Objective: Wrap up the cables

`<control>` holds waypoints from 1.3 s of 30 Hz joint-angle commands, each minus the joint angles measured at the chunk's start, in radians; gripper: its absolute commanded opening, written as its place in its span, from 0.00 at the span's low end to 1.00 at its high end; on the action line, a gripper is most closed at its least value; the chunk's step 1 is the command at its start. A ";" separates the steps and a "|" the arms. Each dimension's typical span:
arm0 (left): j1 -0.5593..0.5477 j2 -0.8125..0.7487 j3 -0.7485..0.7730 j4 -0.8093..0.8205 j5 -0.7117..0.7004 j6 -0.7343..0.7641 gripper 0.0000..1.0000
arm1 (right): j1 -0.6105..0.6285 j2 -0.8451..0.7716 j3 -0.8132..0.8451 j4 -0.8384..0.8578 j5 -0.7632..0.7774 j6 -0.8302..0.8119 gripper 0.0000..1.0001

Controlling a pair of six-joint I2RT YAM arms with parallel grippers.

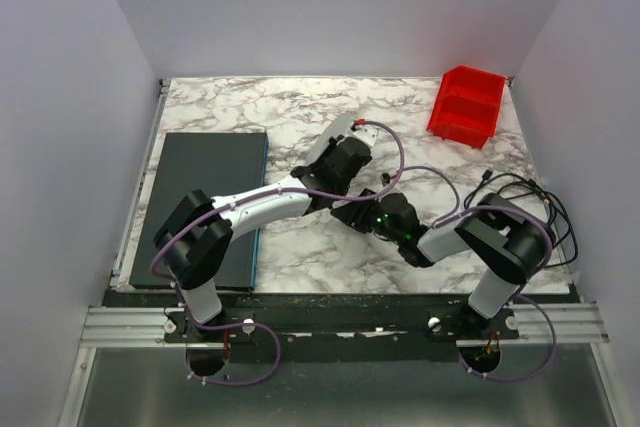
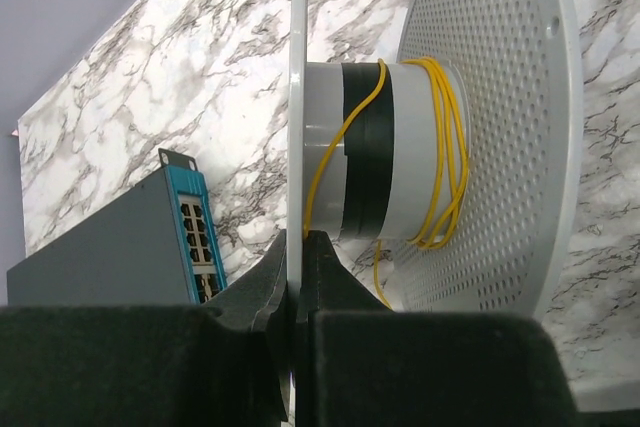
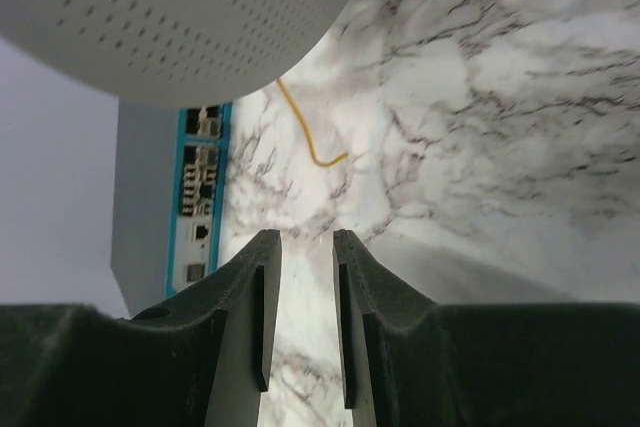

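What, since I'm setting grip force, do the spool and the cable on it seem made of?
The spool: likely rigid plastic, possibly painted metal; matte white, flange thin and evenly perforated; a black band, perhaps tape, rings its hub. The cable: thin, smooth yellow jacket, probably plastic insulation; core not visible.

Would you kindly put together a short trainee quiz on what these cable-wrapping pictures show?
1. True or false: the left gripper is clamped on the thin flange of the spool.
2. Fill in: the yellow cable is wound round the spool's ____.
3. The right gripper is: A open, holding nothing; B shut on the cable; C out of view.
Key: 1 true; 2 hub; 3 A.
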 commanded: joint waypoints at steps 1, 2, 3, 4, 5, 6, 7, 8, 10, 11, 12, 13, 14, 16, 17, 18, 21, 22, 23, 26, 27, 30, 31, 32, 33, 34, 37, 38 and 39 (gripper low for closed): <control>0.005 0.010 0.024 -0.040 0.063 -0.050 0.00 | 0.013 0.065 0.041 0.091 0.134 -0.030 0.35; 0.007 0.010 0.025 -0.043 0.066 -0.053 0.00 | 0.018 0.073 0.051 0.093 0.147 -0.040 0.35; 0.009 0.009 0.025 -0.046 0.069 -0.056 0.00 | 0.026 0.079 0.060 0.091 0.160 -0.055 0.35; 0.011 0.009 0.026 -0.048 0.073 -0.059 0.00 | 0.032 0.083 0.067 0.085 0.181 -0.065 0.36; 0.013 0.009 0.028 -0.050 0.076 -0.061 0.00 | 0.038 0.087 0.069 0.086 0.193 -0.073 0.37; 0.013 0.009 0.028 -0.051 0.077 -0.061 0.00 | 0.041 0.092 0.075 0.090 0.204 -0.078 0.37; 0.015 0.008 0.029 -0.054 0.079 -0.063 0.00 | 0.044 0.096 0.083 0.084 0.209 -0.080 0.37; 0.015 0.010 0.031 -0.056 0.080 -0.063 0.00 | 0.048 0.101 0.087 0.082 0.215 -0.085 0.37; 0.017 0.009 0.032 -0.057 0.083 -0.064 0.00 | 0.056 0.112 0.101 0.075 0.222 -0.091 0.37; 0.018 0.009 0.033 -0.059 0.083 -0.064 0.00 | 0.059 0.120 0.109 0.071 0.226 -0.092 0.37; 0.018 0.009 0.035 -0.060 0.084 -0.064 0.00 | 0.061 0.132 0.116 0.070 0.227 -0.093 0.37; 0.018 0.010 0.038 -0.064 0.085 -0.065 0.00 | 0.062 0.141 0.123 0.071 0.228 -0.094 0.37; 0.018 0.008 0.038 -0.067 0.086 -0.067 0.00 | 0.063 0.152 0.131 0.070 0.230 -0.095 0.37; 0.020 0.006 0.040 -0.070 0.086 -0.066 0.00 | 0.064 0.171 0.145 0.068 0.233 -0.096 0.37; 0.020 0.007 0.040 -0.071 0.085 -0.066 0.00 | 0.064 0.181 0.150 0.068 0.235 -0.096 0.37; 0.020 0.006 0.040 -0.074 0.086 -0.067 0.00 | 0.064 0.190 0.157 0.068 0.236 -0.097 0.37; 0.021 0.004 0.042 -0.080 0.087 -0.067 0.00 | 0.064 0.215 0.176 0.072 0.237 -0.099 0.37; 0.020 0.003 0.042 -0.082 0.088 -0.067 0.00 | 0.064 0.224 0.183 0.072 0.239 -0.101 0.37; 0.020 0.002 0.041 -0.083 0.086 -0.067 0.00 | 0.066 0.230 0.189 0.073 0.240 -0.102 0.37; 0.021 0.000 0.042 -0.088 0.085 -0.065 0.00 | 0.066 0.252 0.202 0.083 0.236 -0.100 0.37; 0.021 0.002 0.040 -0.090 0.083 -0.064 0.00 | 0.066 0.258 0.204 0.091 0.234 -0.098 0.37; 0.021 0.005 0.040 -0.095 0.079 -0.065 0.00 | 0.067 0.271 0.206 0.101 0.231 -0.090 0.31; 0.021 0.007 0.042 -0.098 0.075 -0.067 0.00 | 0.067 0.273 0.207 0.101 0.231 -0.086 0.27; 0.021 0.010 0.045 -0.103 0.074 -0.070 0.00 | 0.067 0.274 0.203 0.102 0.232 -0.083 0.25; 0.021 0.013 0.049 -0.106 0.071 -0.071 0.00 | 0.067 0.274 0.201 0.105 0.233 -0.080 0.21; 0.021 0.016 0.055 -0.111 0.068 -0.073 0.00 | 0.067 0.272 0.199 0.104 0.233 -0.078 0.18; 0.021 0.033 0.081 -0.133 0.055 -0.075 0.00 | 0.067 0.249 0.193 0.100 0.230 -0.076 0.10; 0.021 0.035 0.084 -0.136 0.053 -0.075 0.00 | 0.067 0.235 0.191 0.091 0.230 -0.077 0.08; 0.021 0.038 0.087 -0.136 0.051 -0.074 0.00 | 0.068 0.222 0.192 0.079 0.228 -0.076 0.06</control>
